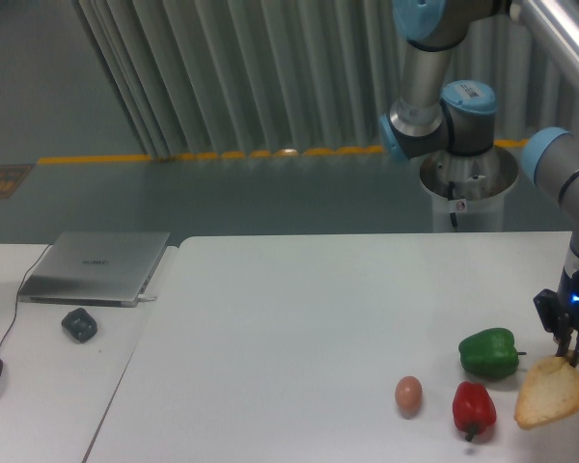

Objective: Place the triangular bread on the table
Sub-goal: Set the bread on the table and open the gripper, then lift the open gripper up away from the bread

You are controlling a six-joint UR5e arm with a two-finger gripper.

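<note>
Gripper (pixel 565 356) low at right; jaws closed

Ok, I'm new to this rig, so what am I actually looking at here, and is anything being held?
One fixed camera faces a wide white table. The grey and blue jointed thing at upper right is the robot arm. Its hand hangs at the right edge, pinching the top of the triangular bread. On the table lie a green pepper, a red pepper and an egg. The side desk on the left carries a closed laptop.
</note>
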